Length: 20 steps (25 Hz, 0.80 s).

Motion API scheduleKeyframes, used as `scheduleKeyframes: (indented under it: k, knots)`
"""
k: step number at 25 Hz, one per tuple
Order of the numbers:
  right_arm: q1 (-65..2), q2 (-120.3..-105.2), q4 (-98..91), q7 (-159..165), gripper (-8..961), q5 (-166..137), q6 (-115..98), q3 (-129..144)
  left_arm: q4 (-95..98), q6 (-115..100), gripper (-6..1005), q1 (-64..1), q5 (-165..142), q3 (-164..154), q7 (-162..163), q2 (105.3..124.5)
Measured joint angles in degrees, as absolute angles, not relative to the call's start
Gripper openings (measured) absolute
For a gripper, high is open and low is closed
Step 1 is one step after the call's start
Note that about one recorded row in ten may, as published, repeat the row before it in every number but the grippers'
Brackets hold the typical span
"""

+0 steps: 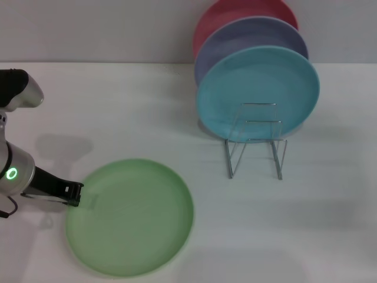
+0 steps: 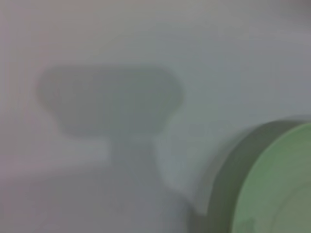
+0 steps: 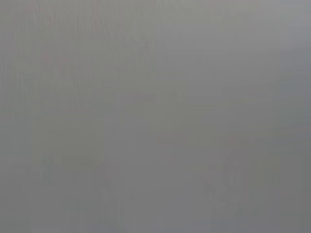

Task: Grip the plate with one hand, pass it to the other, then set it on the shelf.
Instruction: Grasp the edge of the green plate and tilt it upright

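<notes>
The light green plate (image 1: 132,215) lies flat on the white table at the front left. In the left wrist view its rim (image 2: 277,184) shows in one corner. My left gripper (image 1: 73,194), black on a silver arm with a green light, sits low at the plate's left rim, touching or almost touching it. The chrome wire shelf (image 1: 256,141) stands at the back right, well apart from the plate. My right gripper is out of view, and the right wrist view shows only plain grey.
A turquoise plate (image 1: 259,91) leans upright in the shelf, with a lavender plate (image 1: 235,41) and a red plate (image 1: 224,17) behind it. The white table (image 1: 283,224) stretches between the green plate and the shelf's legs.
</notes>
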<state>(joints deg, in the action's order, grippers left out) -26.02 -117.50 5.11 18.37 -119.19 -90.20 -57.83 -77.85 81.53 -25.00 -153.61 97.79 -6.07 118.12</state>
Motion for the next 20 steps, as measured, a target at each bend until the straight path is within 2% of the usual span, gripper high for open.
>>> scheduleKeyframes:
  k: [7, 20]
  knots:
    - [-26.13, -117.38, 5.02, 18.37, 599, -119.17, -90.17, -57.83, -78.03, 81.54, 51, -25.00, -153.13, 99.28, -6.07, 118.14]
    - [-26.03, -117.38, 4.94, 18.38, 599, -119.19, -90.62, -57.92, -85.85, 66.77, 35, -17.94, -146.55, 104.07, -9.88, 118.18]
